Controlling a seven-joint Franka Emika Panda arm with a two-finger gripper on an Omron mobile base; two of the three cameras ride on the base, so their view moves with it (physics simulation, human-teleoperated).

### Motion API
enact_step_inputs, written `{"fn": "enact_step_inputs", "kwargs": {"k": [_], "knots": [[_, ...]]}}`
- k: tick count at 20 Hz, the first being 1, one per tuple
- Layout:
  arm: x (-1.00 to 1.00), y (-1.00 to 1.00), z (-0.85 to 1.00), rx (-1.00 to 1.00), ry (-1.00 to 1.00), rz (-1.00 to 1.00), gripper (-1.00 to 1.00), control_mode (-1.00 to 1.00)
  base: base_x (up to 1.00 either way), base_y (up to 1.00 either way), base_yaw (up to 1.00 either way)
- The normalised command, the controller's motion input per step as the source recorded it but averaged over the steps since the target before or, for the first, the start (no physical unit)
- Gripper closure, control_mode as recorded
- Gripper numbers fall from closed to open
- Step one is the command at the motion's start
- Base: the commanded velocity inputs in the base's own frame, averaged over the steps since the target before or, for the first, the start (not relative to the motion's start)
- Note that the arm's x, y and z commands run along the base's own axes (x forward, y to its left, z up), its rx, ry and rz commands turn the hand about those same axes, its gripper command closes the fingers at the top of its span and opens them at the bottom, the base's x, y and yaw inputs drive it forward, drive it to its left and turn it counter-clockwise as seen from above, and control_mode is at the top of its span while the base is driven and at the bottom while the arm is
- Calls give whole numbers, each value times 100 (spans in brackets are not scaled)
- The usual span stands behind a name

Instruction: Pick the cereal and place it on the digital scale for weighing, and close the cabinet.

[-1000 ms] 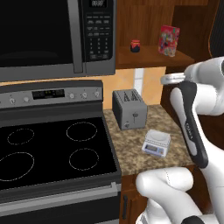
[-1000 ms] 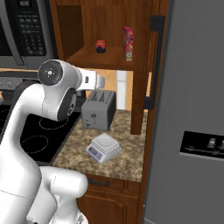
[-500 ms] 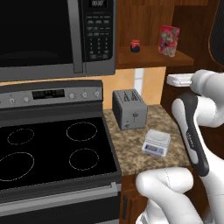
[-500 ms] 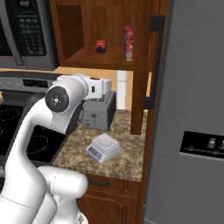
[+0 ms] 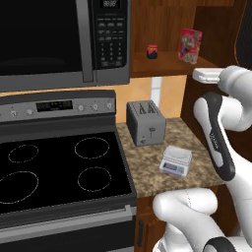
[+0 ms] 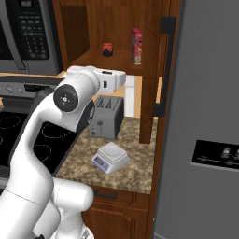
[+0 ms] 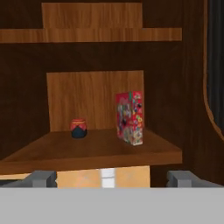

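The cereal (image 7: 129, 117), a thin printed carton, stands upright on the cabinet (image 5: 162, 29) shelf, right of a small red-lidded jar (image 7: 78, 128). The gripper (image 7: 107, 178) faces it with jaws spread wide, empty. Risk: the slim box may topple if nudged off-centre. The digital scale (image 5: 175, 160), smooth white, sits on the speckled bench (image 5: 147, 165).

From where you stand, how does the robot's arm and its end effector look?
The arm is glossy white, with rounded links, dark round joint caps and a black stripe with small lettering. The end effector has two small dark grey, blocky fingertips.
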Motion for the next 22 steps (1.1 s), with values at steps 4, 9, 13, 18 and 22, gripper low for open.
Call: {"fn": "enact_step_inputs", "kwargs": {"k": [4, 9, 13, 18, 22], "knots": [[24, -26, 9, 0, -9, 0, -100, -100, 0, 0, 0], [36, -6, 3, 0, -4, -4, -100, -100, 0, 0, 0], [52, -4, 0, 0, 0, -6, -100, -100, 0, 0, 0], [38, -17, 0, 0, 0, 0, -100, -100, 0, 0, 0], [42, -6, 0, 0, 0, 0, -100, -100, 0, 0, 0]]}}
